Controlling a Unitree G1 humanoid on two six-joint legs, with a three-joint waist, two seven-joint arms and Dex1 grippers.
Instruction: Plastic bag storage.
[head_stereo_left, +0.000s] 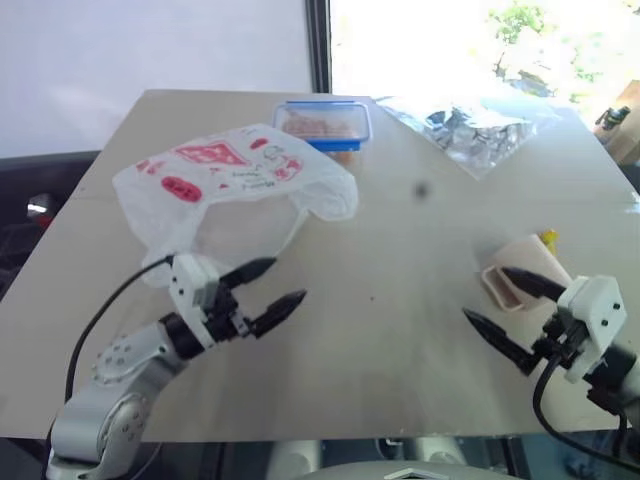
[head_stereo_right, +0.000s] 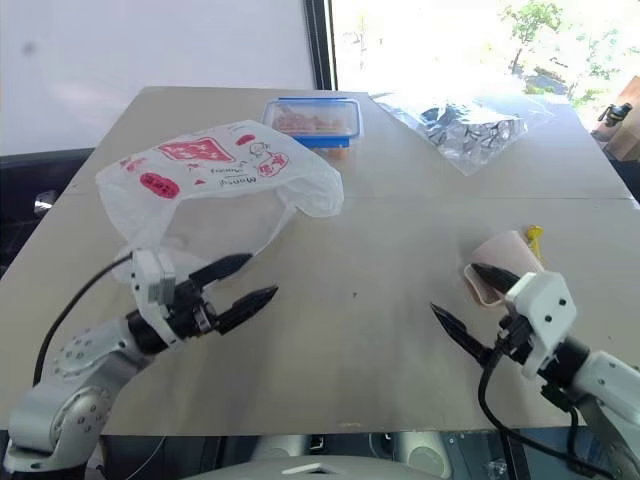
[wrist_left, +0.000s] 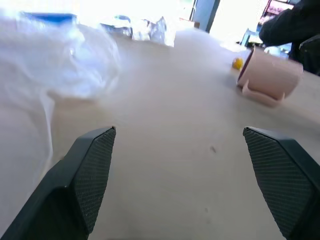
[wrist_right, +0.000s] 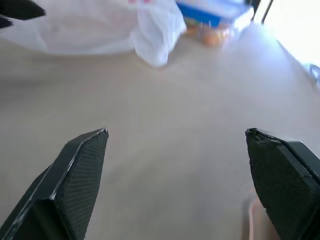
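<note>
Left eye view: large, floppy, translucent white plastic bag with red printed pictures and lettering (head_stereo_left: 232, 178) lies loosely heaped on the far left part of the pale wooden worktop (head_stereo_left: 400, 320), partly puffed up, its near edge just beyond the left end effector (head_stereo_left: 269, 285). Left end effector hovers over the worktop with its two black fingers spread apart, holding nothing — tips point toward the middle of the worktop. Right end effector (head_stereo_left: 500, 305) is likewise spread wide and empty, at the near right of the worktop. Just beside its far finger lies a beige plastic cup (head_stereo_left: 520, 272) on its side, with a small yellow object (head_stereo_left: 548, 238) at its far side. Behind the bag, touching or nearly touching it, stands a clear food box with a blue lid (head_stereo_left: 325, 124). A crinkled silvery clear foil wrapper (head_stereo_left: 475, 128) rests at the far right — well apart from the bag.
</note>
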